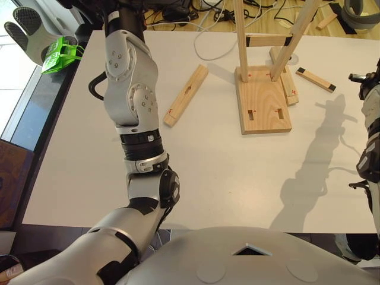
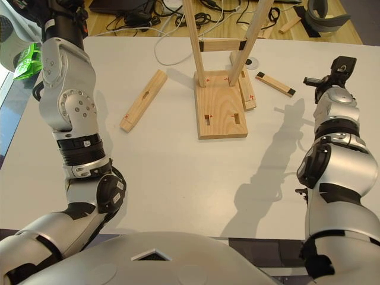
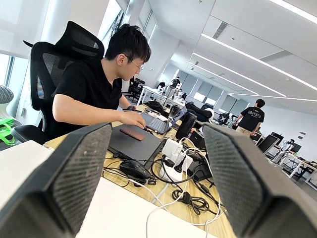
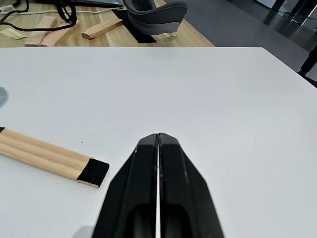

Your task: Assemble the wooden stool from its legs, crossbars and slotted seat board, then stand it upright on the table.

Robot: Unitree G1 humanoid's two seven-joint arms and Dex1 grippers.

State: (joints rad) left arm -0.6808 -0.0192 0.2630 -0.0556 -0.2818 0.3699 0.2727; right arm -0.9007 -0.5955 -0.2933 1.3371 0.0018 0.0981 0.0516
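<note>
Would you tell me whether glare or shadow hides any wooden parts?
Left eye view: even light, seat board and loose leg unobscured. Right wrist view: crossbar plainly lit on the white table. Left wrist view: bright ceiling light strips.

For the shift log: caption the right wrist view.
Shut right end effector over white table, black-tipped crossbar lying nearby.

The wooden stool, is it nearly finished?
About halfway. Done: two legs stand in the far slots of the seat board, joined by a crossbar. In hand: nothing; the left gripper is open, the right gripper shut and empty. Left: both near slots are empty; a loose leg, a second piece and a short crossbar lie on the table.
</note>
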